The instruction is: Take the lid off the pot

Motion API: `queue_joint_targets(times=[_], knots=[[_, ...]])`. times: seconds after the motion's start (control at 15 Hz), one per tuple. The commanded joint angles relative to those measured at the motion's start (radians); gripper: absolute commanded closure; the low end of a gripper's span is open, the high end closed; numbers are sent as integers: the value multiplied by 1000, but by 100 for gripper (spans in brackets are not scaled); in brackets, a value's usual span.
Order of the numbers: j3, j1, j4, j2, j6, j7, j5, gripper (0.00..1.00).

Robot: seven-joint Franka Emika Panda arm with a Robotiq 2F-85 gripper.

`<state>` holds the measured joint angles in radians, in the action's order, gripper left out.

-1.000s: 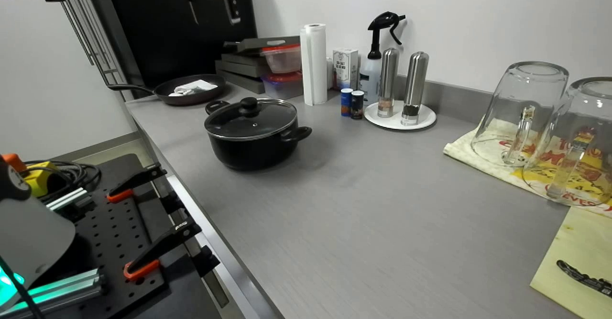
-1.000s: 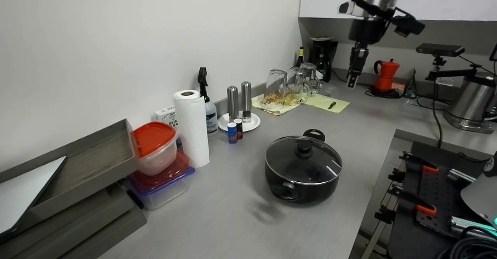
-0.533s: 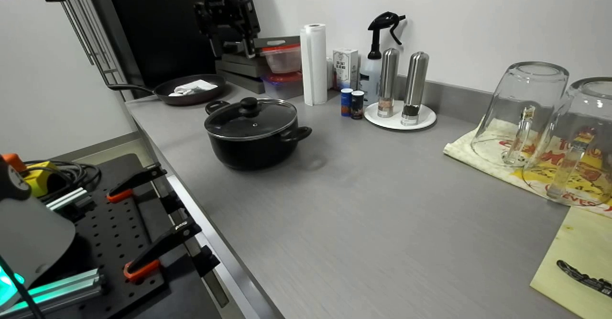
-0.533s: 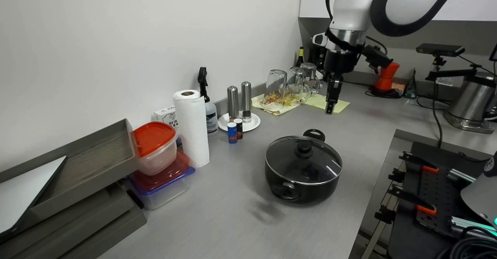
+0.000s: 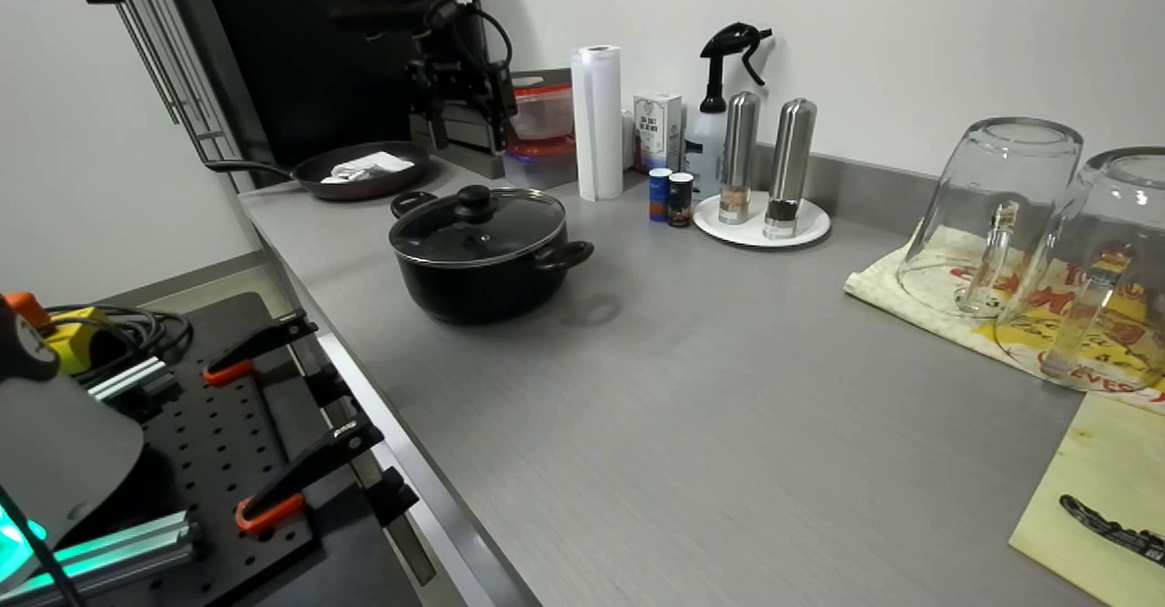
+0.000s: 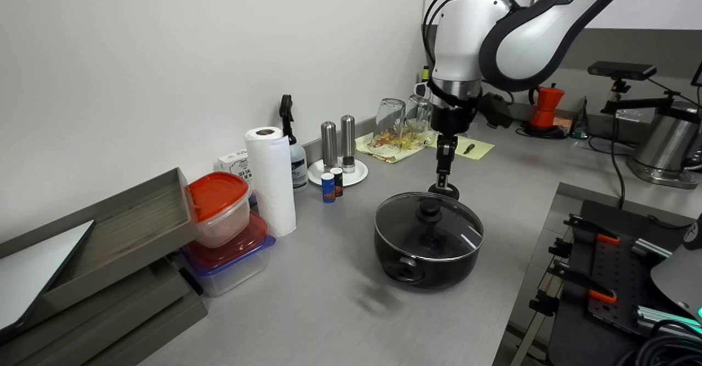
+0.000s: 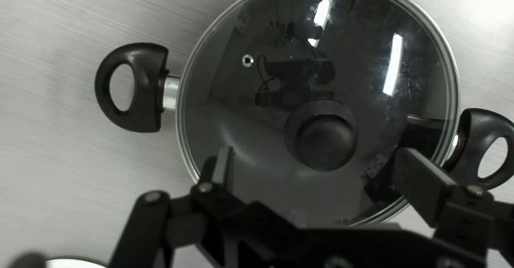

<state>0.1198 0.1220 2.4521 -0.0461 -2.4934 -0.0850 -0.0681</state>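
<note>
Lid [image 6: 421, 234] is sitting on the pot [image 6: 439, 274]; nothing is done yet, as I'm judging it. Gripper [image 5: 469, 140] is hovering near the knob [image 7: 327, 142], not touching, spread wide, holding nothing. Closing on it, lifting and setting aside are all remaining. White wall [image 6: 192, 53] is rising behind; grey counter [image 5: 728, 407] is bearing a pan [image 5: 373, 192], roll [image 6: 274, 185], upturned mugs [image 5: 1001, 225] and, smallest, two cans [image 5: 659, 197].

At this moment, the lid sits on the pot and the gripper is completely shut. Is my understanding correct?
Not about the gripper: it is open, as the wrist view shows, with its fingers wide apart. The lid does sit on the pot.
</note>
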Motion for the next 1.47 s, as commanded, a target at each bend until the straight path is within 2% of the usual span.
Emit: queue_joint_targets(times=[0.0,0.27,0.8,0.93,1.0,1.33,1.4], knots=[[5,11,-74,-110,-29,43,-32,0],[6,25,-108,-174,-34,48,-34,0],[3,38,-113,-205,-28,53,-31,0],[3,38,-113,-209,-28,52,-31,20],[4,37,-113,-210,-28,50,-29,33],[6,37,-112,-212,-29,47,-25,71],[7,37,-111,-210,-29,45,-24,75]])
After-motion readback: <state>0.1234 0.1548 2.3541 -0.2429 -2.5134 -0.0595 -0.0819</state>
